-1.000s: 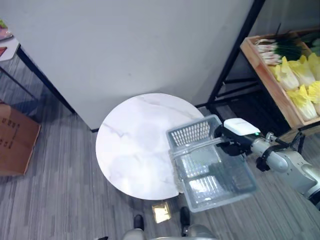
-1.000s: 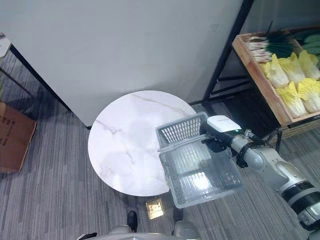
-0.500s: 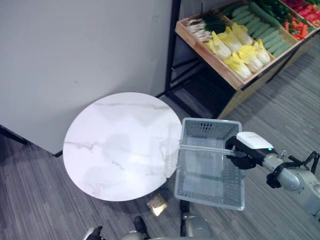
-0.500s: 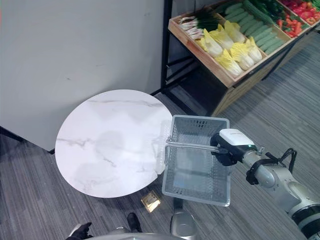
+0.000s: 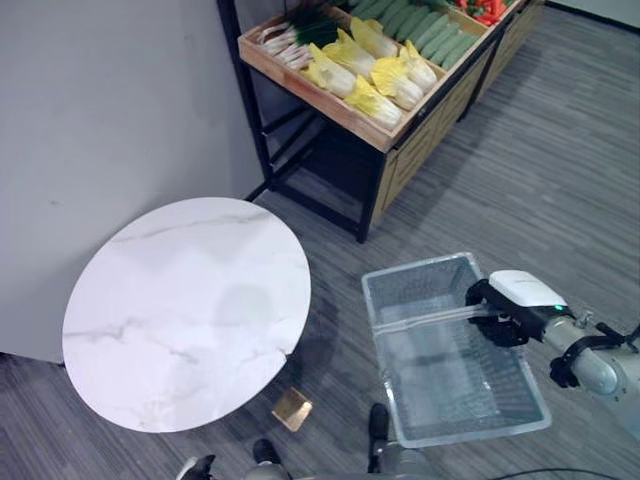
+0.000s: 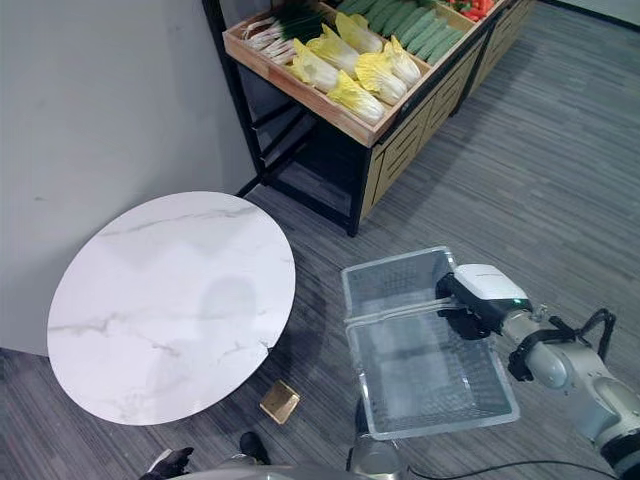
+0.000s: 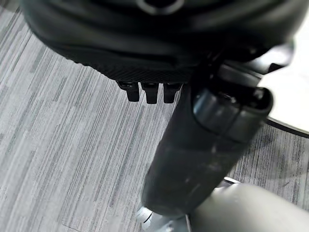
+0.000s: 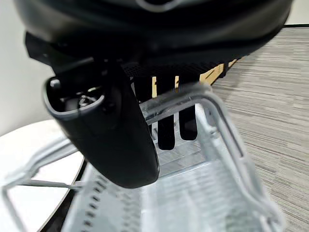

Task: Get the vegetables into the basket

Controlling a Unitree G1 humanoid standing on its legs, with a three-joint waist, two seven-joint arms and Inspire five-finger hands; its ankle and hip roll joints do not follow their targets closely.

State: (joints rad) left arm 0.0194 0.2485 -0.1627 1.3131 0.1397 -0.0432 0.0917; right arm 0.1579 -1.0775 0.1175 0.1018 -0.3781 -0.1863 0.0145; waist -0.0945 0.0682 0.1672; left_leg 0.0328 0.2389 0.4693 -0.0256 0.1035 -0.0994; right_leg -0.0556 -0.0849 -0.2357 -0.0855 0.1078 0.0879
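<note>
Grey striped carpet floor [image 5: 560, 170] here, a pale wall [image 5: 100, 100] on the left, and a round white marble table [image 5: 185, 310] standing out from it. Up at the far side a wooden rack [image 5: 400, 130] on a black frame carries the vegetables: yellow-white cabbages [image 5: 365, 75] in a row along its near edge, spring onions [image 5: 290, 30] at the left end, green cucumbers [image 5: 425, 25] behind, and a bit of red produce [image 5: 480, 8] at the far right corner. The basket [image 5: 455, 365], a clear plastic one, hangs over the floor to the right of the table, apart from its edge and well short of the rack, with nothing in it. The right hand [image 5: 510, 310] comes in from the right, white cover on top, and it has the basket's handle [image 6: 400, 312]; in the right wrist view the fingers [image 8: 166, 121] curl over the handle bar with the thumb [image 8: 120, 140] in front, so that grip is closed on it. The left hand [image 7: 149, 92] hangs low over the carpet in its own wrist view, short finger stubs poking out beneath the palm, open and holding nothing. A small brown square [image 5: 292, 409] lies on the floor by the table's near edge.
</note>
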